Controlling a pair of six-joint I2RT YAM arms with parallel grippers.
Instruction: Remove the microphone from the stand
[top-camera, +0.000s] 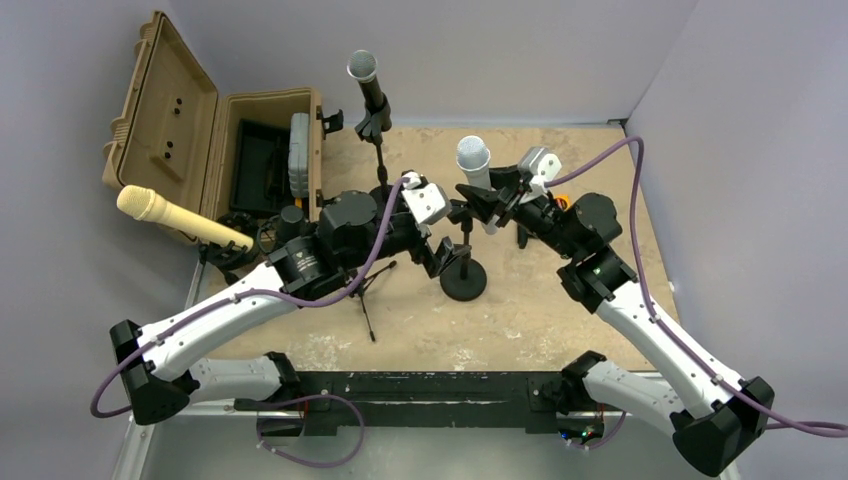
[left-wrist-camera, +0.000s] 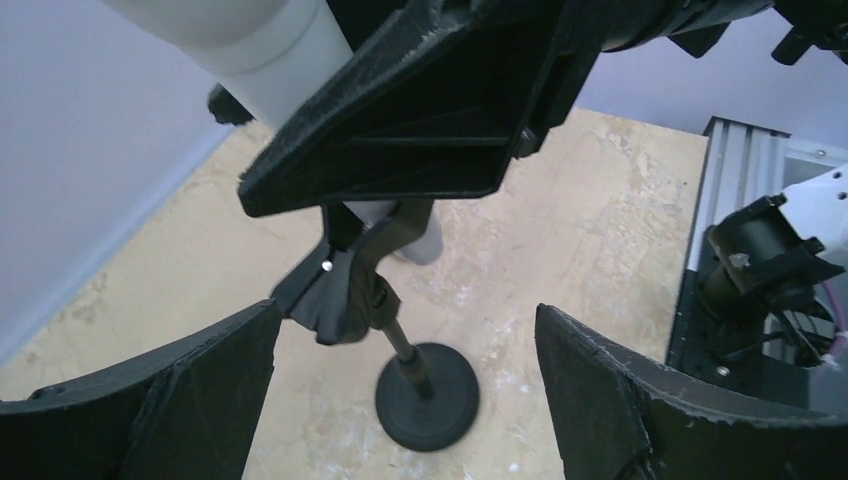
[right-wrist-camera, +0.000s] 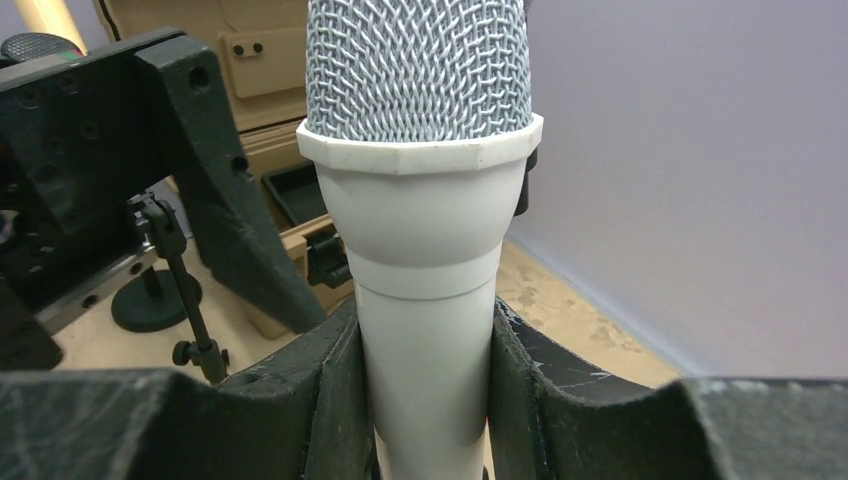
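Note:
The white microphone (top-camera: 472, 160) with a silver mesh head stands upright over the black stand (top-camera: 464, 280), which has a round base. My right gripper (top-camera: 497, 197) is shut on the microphone's body, its fingers (right-wrist-camera: 325, 380) pressed against both sides of the microphone (right-wrist-camera: 420, 240). In the left wrist view my left gripper (left-wrist-camera: 405, 315) is open, straddling the stand's clip (left-wrist-camera: 345, 290) and pole above the base (left-wrist-camera: 428, 395) without touching them. The microphone's lower end (left-wrist-camera: 425, 243) shows right by the clip; whether it sits in the clip I cannot tell.
An open tan case (top-camera: 200, 140) stands at the back left. A black microphone (top-camera: 365, 85) sits on a round-based stand behind, and a cream microphone (top-camera: 170, 215) on a stand at the left. Walls close the back and right sides.

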